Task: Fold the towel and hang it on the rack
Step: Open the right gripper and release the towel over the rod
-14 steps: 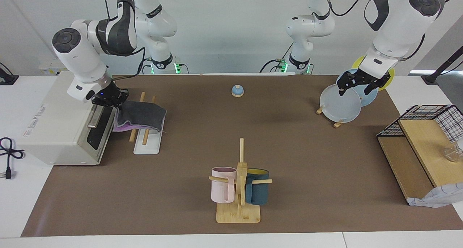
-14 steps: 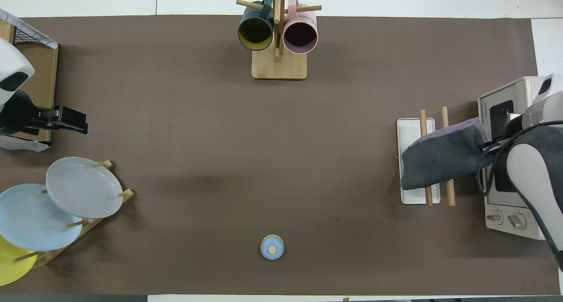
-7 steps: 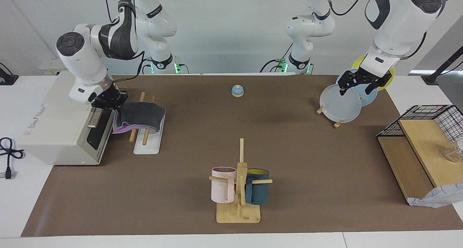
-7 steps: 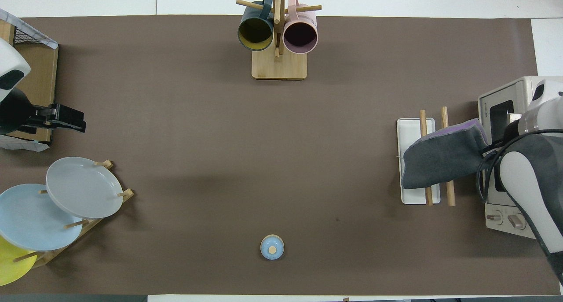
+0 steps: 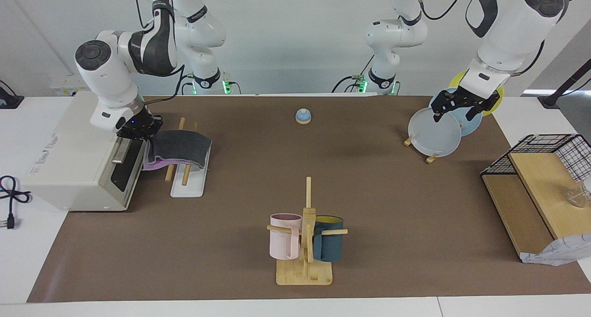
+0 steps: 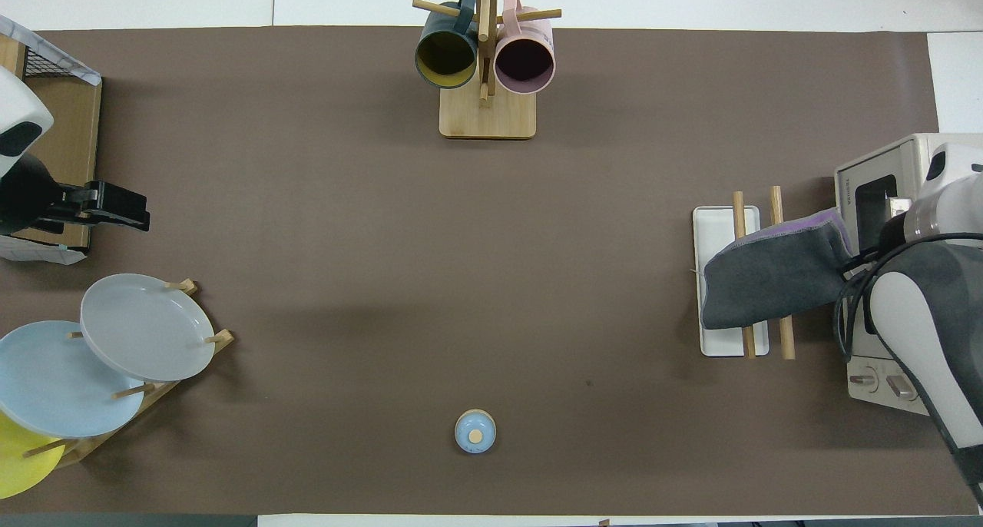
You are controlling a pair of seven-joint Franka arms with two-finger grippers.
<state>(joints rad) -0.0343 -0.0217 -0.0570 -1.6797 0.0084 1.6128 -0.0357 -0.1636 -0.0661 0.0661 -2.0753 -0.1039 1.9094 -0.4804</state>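
A folded grey towel [image 5: 180,147] with a purple underside lies across the two wooden rails of the rack [image 5: 186,174], which stands on a white base [image 5: 185,190] beside the toaster oven. It also shows in the overhead view [image 6: 772,275], across the rack [image 6: 722,223]. My right gripper [image 5: 140,130] is at the towel's end next to the oven and is shut on that end, holding it slightly lifted. My left gripper [image 5: 455,110] is open and empty, up in the air over the plates; it also shows in the overhead view [image 6: 127,210]. The left arm waits.
A white toaster oven [image 5: 69,155] stands right beside the rack. A bamboo mug stand [image 5: 304,266] holds a pink and a teal mug. Plates [image 5: 434,134] lean in a wooden stand. A small blue bell [image 5: 303,116] and a wooden shelf with a wire basket [image 5: 545,178] are also on the table.
The right arm has shifted slightly and the towel has settled lower and flatter on the rails. The left gripper has not moved.
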